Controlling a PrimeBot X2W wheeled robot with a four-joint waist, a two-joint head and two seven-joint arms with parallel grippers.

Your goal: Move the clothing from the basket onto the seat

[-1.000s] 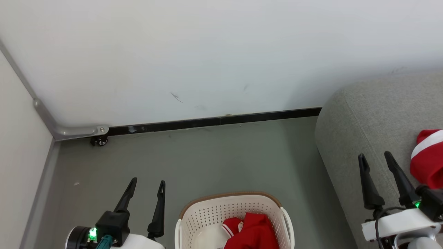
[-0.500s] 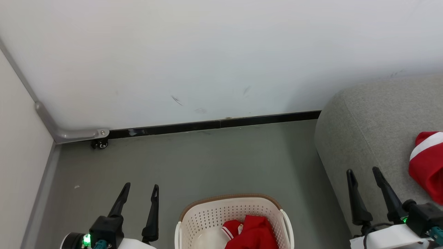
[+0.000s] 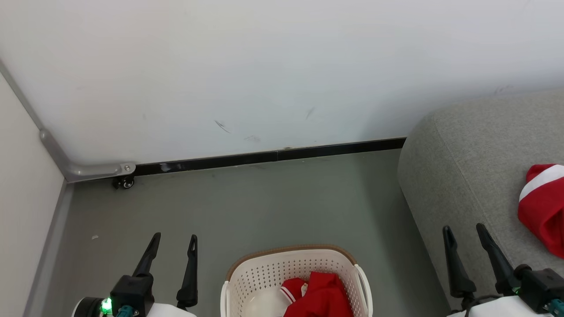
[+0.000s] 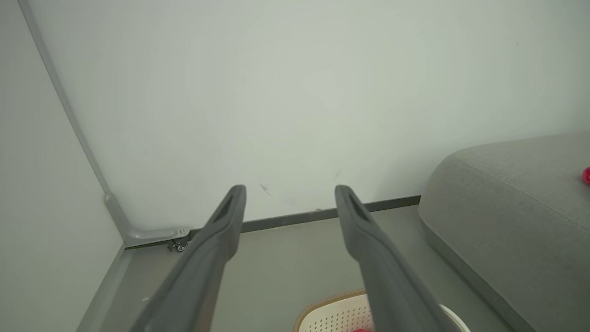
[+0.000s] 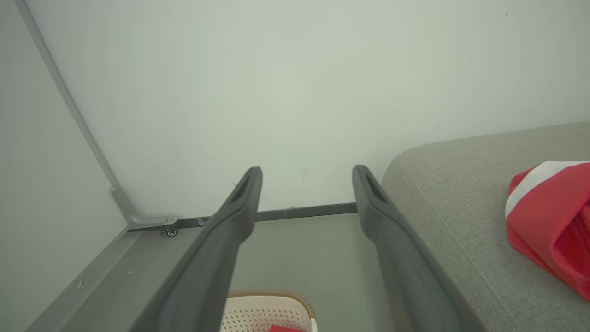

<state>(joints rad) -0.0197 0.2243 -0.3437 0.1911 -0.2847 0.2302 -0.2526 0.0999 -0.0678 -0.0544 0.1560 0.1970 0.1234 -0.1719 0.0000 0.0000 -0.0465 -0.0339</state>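
Observation:
The cream basket with a brown rim stands on the floor at the bottom centre and holds a red garment with white trim. Another red garment with a white stripe lies on the grey seat at the right. My left gripper is open and empty, left of the basket. My right gripper is open and empty over the seat's front edge, left of the garment lying there. The right wrist view shows the seat, that garment and the basket's rim.
A white wall runs behind with a dark baseboard. At the left a grey frame on a small caster meets a side panel. Grey floor lies between the basket and the wall.
My right gripper has drawn back and down from beside the garment on the seat. My left gripper has barely moved. The garments have not moved.

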